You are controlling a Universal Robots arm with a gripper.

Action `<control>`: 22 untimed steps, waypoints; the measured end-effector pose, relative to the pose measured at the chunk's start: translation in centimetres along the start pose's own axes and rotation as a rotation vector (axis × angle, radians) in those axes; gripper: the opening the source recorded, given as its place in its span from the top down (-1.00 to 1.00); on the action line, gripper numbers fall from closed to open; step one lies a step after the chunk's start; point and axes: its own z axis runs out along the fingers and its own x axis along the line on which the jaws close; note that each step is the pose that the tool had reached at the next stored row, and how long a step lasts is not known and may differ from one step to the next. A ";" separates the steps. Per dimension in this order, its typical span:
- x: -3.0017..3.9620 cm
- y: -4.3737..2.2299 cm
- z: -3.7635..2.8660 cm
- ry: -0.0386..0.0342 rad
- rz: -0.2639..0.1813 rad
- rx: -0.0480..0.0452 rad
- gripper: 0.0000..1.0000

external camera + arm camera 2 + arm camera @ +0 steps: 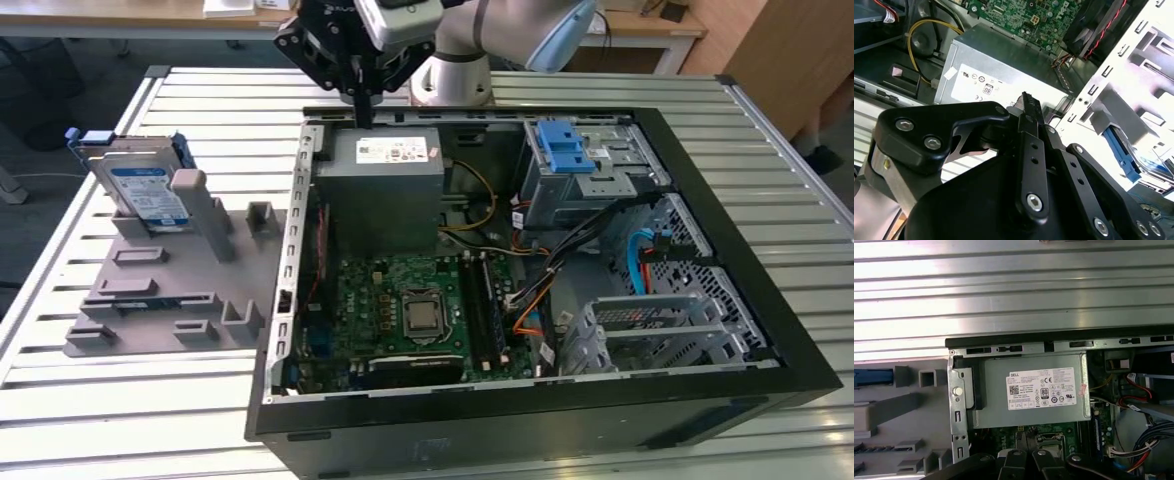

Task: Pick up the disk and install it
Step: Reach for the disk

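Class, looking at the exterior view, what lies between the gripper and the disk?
In the exterior view, the computer case's side wall and a bare strip of slatted table separate the gripper from the disk, which stands in a grey fixture.

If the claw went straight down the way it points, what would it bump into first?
Probably the grey metal box with the white sticker, close to the computer case's rim. The claw points down above there, though depth is hard to judge.

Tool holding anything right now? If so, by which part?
Nothing. The tool, jaws together, hangs empty above the power supply; the disk stands upright in the grey fixture, apart from it.
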 end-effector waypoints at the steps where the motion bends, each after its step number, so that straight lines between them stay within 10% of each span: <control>1: 0.03 0.00 0.01 0.0003 0.000 0.0000 0.79; 22: 0.79 -0.06 0.08 0.0083 0.000 0.0006 0.79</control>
